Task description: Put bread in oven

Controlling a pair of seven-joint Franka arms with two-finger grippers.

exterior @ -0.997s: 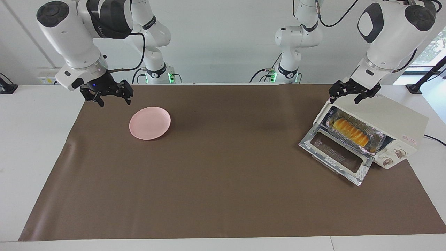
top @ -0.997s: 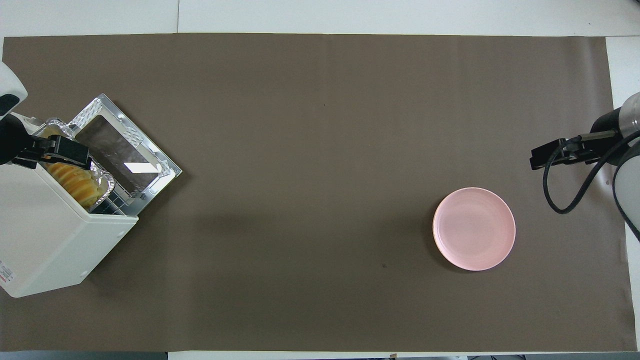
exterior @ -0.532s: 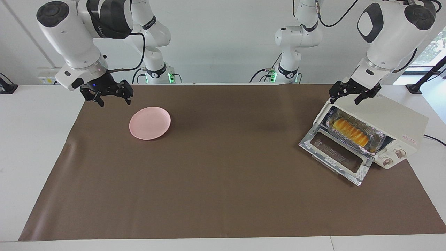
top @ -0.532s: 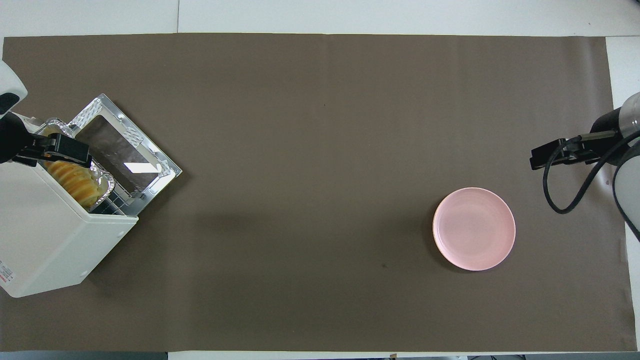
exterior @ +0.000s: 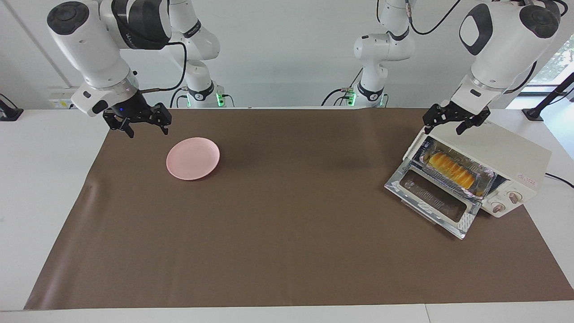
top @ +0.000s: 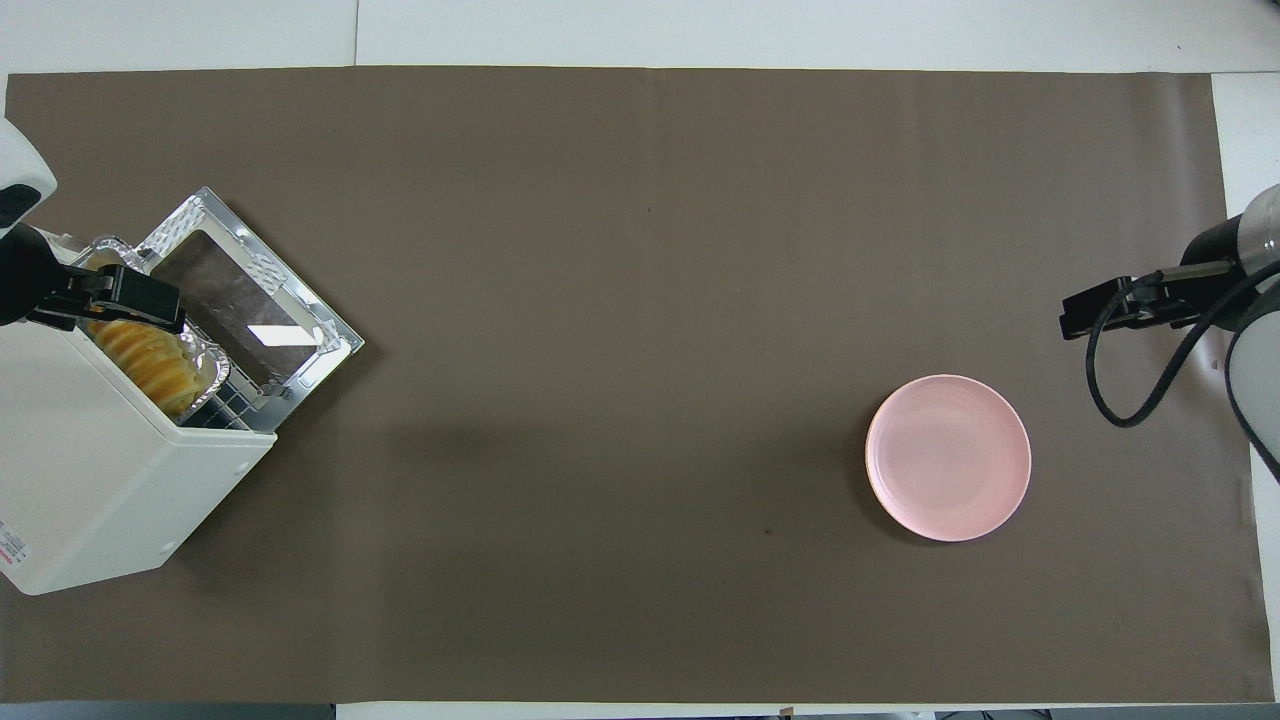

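Observation:
The yellow-orange bread [exterior: 450,168] lies in a silver foil tray [exterior: 482,186] on the rack inside the cream-white oven [exterior: 506,152], at the left arm's end of the table. The oven's glass door [exterior: 432,197] hangs open and down. My left gripper [exterior: 448,124] is open and empty in the air over the oven's top front edge. In the overhead view the left gripper [top: 115,300] partly covers the bread [top: 150,365] in the oven [top: 90,480]. My right gripper [exterior: 147,125] is open and empty, and waits over the mat's edge beside the pink plate.
An empty round pink plate [exterior: 193,158] sits on the brown mat [exterior: 287,224] toward the right arm's end; it also shows in the overhead view [top: 948,457]. The oven's power cord [exterior: 560,179] runs off the table's end.
The left gripper has shifted very slightly over the oven's top edge. The bread, tray, door, plate and right arm have not moved.

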